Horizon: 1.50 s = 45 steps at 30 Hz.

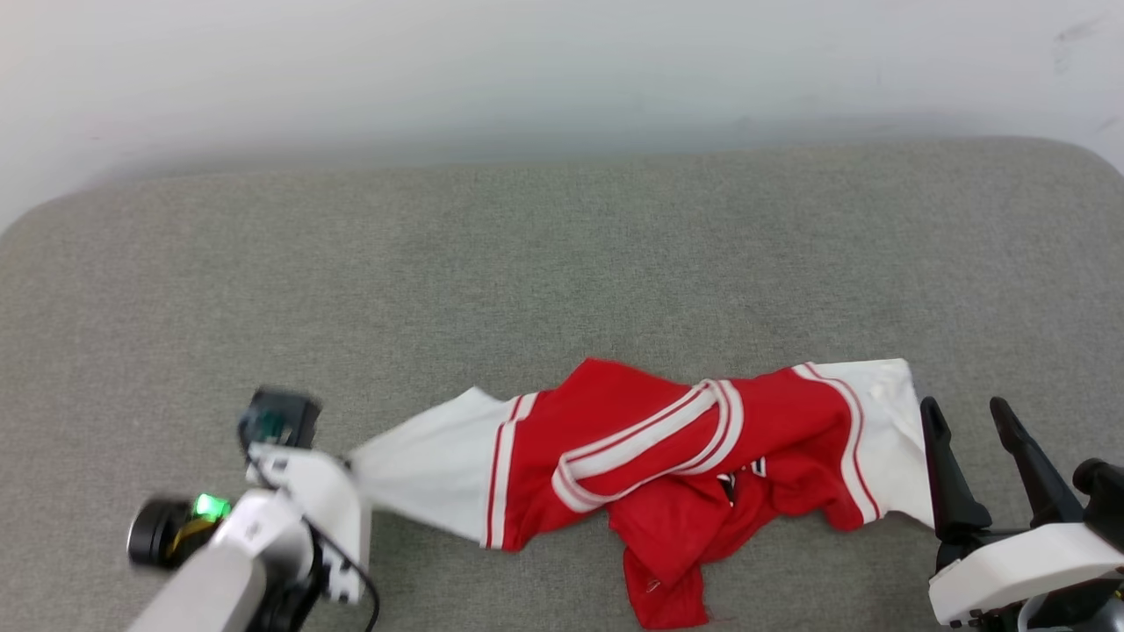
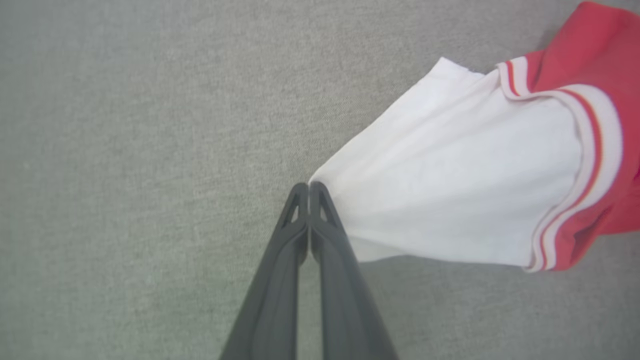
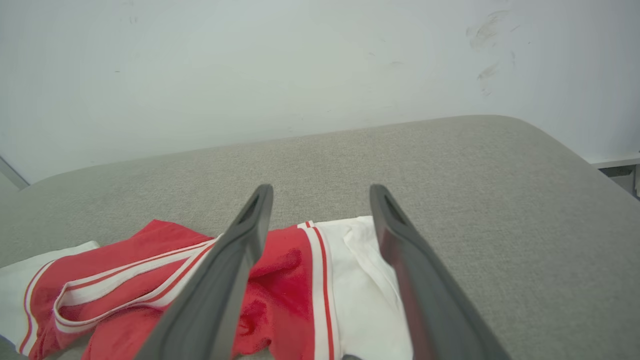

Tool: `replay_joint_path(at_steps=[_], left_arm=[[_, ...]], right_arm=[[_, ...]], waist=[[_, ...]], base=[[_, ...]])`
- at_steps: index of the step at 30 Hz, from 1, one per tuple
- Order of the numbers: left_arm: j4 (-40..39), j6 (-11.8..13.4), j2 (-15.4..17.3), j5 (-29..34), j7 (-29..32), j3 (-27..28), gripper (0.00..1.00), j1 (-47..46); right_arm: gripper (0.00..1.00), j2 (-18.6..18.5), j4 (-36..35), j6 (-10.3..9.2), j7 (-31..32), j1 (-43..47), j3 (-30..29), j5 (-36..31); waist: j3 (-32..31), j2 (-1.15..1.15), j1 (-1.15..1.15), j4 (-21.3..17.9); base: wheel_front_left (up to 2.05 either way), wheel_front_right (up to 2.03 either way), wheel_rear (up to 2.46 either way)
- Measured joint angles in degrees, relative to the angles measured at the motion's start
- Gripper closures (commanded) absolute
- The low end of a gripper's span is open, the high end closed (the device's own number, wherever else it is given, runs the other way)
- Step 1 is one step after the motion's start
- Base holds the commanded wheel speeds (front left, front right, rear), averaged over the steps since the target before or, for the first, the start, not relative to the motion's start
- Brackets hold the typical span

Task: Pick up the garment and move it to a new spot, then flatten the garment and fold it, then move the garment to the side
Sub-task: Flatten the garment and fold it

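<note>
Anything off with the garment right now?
Yes. The garment is twisted and bunched, not flat: a striped band loops across its red middle and a red flap trails toward the near edge. The left gripper pinches one white end into a point; the right gripper stands open by the other.

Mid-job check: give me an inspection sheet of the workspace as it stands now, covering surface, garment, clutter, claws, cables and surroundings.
Surface: grey woven padded surface, rounded far corners.
Job's things: soft red sports garment with white panels and striped trim, crumpled near the front edge, one white end drawn to a point.
Clutter: nothing seen.
Claws: left claw shut on the garment's white corner; right claw open beside the other white end, holding nothing.
Cables: thin black cable looping at the left wrist.
Surroundings: pale wall behind, scuffed at the right.
</note>
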Motion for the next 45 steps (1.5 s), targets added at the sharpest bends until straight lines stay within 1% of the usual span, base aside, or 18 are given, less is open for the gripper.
replay_joint_path(at_steps=[2,5,10,11,12,13,19,20,22,27,32,36,41,42,45], left_arm=[[-1.42,2.03,0.27,-1.76,-0.98,1.59,1.00,4.58],[-2.35,3.66,-0.38,-3.83,-3.54,3.31,1.00,9.43],[-2.12,4.22,-3.65,-6.10,-9.10,4.97,1.00,13.02],[-1.87,4.16,-4.20,-6.30,-10.21,5.04,0.95,13.38],[-1.70,4.04,-4.80,-6.34,-12.13,5.43,0.38,13.72],[-1.45,3.88,-5.19,-6.34,-13.44,5.64,0.00,13.77],[-0.57,2.19,-6.55,-5.08,-22.61,6.59,0.00,13.85],[-0.68,1.87,-6.77,-4.49,-25.84,6.94,0.00,13.84],[-1.08,1.46,-7.10,-3.48,-28.88,7.03,0.00,13.75],[-2.87,1.66,-8.23,-1.10,-34.86,6.79,0.00,13.60],[-4.72,2.18,-8.61,1.15,-37.76,6.98,0.00,13.44],[-6.49,3.04,-8.91,2.58,-38.57,7.30,0.00,13.45],[-8.51,3.66,-9.34,3.35,-38.75,7.23,0.00,13.65],[-8.88,3.72,-9.43,3.57,-38.76,7.16,0.00,13.69],[-10.20,3.77,-9.89,3.96,-38.96,6.91,0.00,13.63]], right_arm=[[0.00,0.00,0.14,0.00,0.19,0.38,-0.15,0.12],[0.00,0.00,0.23,0.00,0.46,0.45,-0.48,0.24],[0.00,0.00,0.49,0.00,1.43,0.80,-0.71,0.23],[0.00,0.00,0.49,0.00,1.53,0.93,-0.77,0.22],[0.00,0.00,0.46,0.00,1.94,1.04,-0.91,0.21],[0.00,0.00,0.38,0.00,1.98,1.23,-0.98,0.21],[0.00,0.00,-0.40,0.00,3.69,2.41,-1.62,-0.14],[0.00,0.00,-0.78,0.00,4.14,3.02,-1.71,-0.20],[0.00,0.00,-1.19,0.00,4.52,3.26,-1.93,-0.54],[0.00,0.00,-1.38,0.00,5.79,3.94,-2.49,-0.86],[0.00,0.00,-0.58,0.00,6.57,4.02,-3.42,-1.13],[0.00,0.00,2.12,0.00,7.68,3.67,-5.28,-1.27],[0.00,-0.59,9.12,0.00,13.05,0.38,-7.45,-1.26],[0.00,-1.12,10.48,0.00,14.37,-0.65,-7.49,-0.79],[0.00,-4.24,14.72,0.00,19.11,-4.27,-7.58,1.14]], waist=[[-0.48,0.00,0.00,0.28],[-0.91,0.00,0.00,0.68],[-2.11,0.00,0.00,0.81],[-2.44,0.00,0.00,0.80],[-2.79,0.00,0.00,0.81],[-3.15,0.00,0.00,0.80],[-5.63,0.00,0.00,0.68],[-6.40,0.00,-0.01,0.59],[-6.91,0.00,-0.01,0.48],[-7.65,0.00,-0.01,0.28],[-7.75,0.00,-0.01,0.51],[-7.52,0.00,-0.01,1.11],[-6.70,0.00,0.00,2.48],[-6.42,0.00,0.00,2.82],[-4.98,0.00,0.00,3.76]], base=[[0.00,0.00,0.00],[0.00,0.00,0.00],[0.00,0.00,0.00],[0.00,0.00,0.00],[0.00,0.00,0.00],[0.00,0.00,0.00],[0.00,0.00,0.00],[0.00,0.00,0.00],[0.00,0.00,0.00],[0.00,0.00,0.00],[0.00,0.00,0.00],[0.00,0.00,0.00],[0.00,0.00,0.00],[0.00,0.00,0.00],[0.00,0.00,0.00]])
